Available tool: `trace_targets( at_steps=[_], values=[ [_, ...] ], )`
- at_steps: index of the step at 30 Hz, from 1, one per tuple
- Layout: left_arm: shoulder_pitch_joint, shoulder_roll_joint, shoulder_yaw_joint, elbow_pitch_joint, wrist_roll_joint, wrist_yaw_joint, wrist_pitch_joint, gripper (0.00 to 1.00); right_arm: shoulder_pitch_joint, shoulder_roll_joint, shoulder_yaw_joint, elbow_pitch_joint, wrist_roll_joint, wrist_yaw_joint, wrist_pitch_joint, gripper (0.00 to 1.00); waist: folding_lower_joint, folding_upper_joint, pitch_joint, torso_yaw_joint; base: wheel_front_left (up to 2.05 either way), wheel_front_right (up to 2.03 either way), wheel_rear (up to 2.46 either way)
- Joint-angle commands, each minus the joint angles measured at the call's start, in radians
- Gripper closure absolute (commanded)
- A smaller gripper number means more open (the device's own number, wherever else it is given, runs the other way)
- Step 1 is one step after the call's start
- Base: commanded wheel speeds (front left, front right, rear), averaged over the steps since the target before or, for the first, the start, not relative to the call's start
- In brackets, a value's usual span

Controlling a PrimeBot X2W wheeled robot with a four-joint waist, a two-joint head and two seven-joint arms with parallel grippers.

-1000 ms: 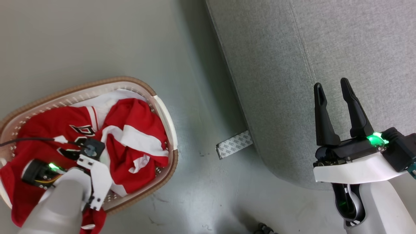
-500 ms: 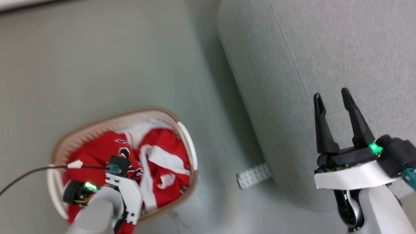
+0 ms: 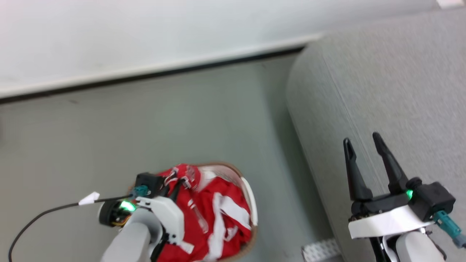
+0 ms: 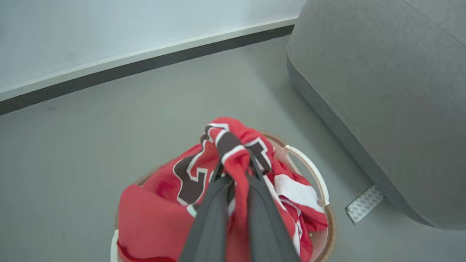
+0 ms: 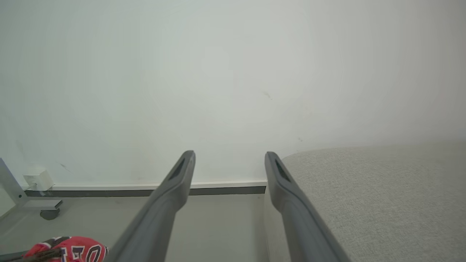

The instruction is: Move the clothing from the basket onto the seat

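Observation:
The red clothing (image 3: 214,214) fills the white, brown-rimmed basket (image 3: 252,209) on the floor. My left gripper (image 4: 235,165) is shut on a bunched fold of the clothing (image 4: 233,140), which is pulled up above the basket (image 4: 309,171). In the head view the left gripper (image 3: 174,185) is half buried in the red cloth. My right gripper (image 3: 362,140) stands open and empty over the grey seat (image 3: 382,91). In the right wrist view the right gripper (image 5: 230,155) points at the wall, with the seat (image 5: 382,189) at the lower right and a bit of clothing (image 5: 69,249) at the lower left.
A white wall with a dark baseboard (image 3: 153,74) runs behind the grey floor. A patterned white strip (image 4: 364,205) lies at the foot of the seat (image 4: 382,91). A black cable (image 3: 43,214) trails from my left wrist. A wheeled frame foot (image 5: 47,213) stands by the wall.
The head camera has swung upward, so the wall now shows. My left gripper, still shut, has drawn a bunch of the clothing up from the basket. The right gripper stays open.

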Motion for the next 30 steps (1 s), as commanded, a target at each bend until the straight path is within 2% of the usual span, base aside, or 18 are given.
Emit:
trace_targets(
  at_steps=[1, 7, 8, 20, 24, 30],
  values=[
    [0.032, -0.004, -0.002, -0.062, -0.018, -0.003, -0.003, 1.0, 0.025, -0.003, 0.001, 0.008, -0.013, -0.002, -0.003, 0.0, 0.0001, 0.0, -0.079, 0.066, 0.0, 0.0, 0.0],
    [0.101, -0.009, -0.025, -0.271, -0.059, -0.004, -0.003, 1.0, 0.061, -0.006, 0.015, 0.023, -0.011, -0.002, -0.003, 0.0, 0.0001, 0.0, -0.153, 0.113, 0.0, 0.0, 0.0],
    [0.101, -0.009, -0.025, -0.271, -0.059, -0.004, -0.003, 1.0, 0.061, -0.006, 0.015, 0.023, -0.011, -0.002, -0.003, 0.0, 0.0001, 0.0, -0.153, 0.113, 0.0, 0.0, 0.0],
    [0.147, 0.008, -0.056, -0.655, -0.137, -0.004, -0.003, 1.0, 0.102, -0.021, 0.08, 0.033, 0.01, -0.002, -0.003, 0.0, 0.0001, 0.0, -0.236, 0.174, 0.0, 0.0, 0.0],
    [0.146, 0.014, -0.059, -0.733, -0.149, -0.004, -0.003, 1.0, 0.103, -0.029, 0.106, 0.035, 0.012, -0.002, -0.003, 0.0, 0.0001, 0.0, -0.243, 0.184, 0.0, 0.0, 0.0],
    [0.152, 0.021, -0.064, -0.778, -0.175, -0.004, 0.001, 1.0, 0.097, -0.036, 0.152, 0.042, 0.024, -0.002, -0.003, 0.0, 0.0001, 0.0, -0.243, 0.188, 0.0, 0.0, 0.0]
  ],
)
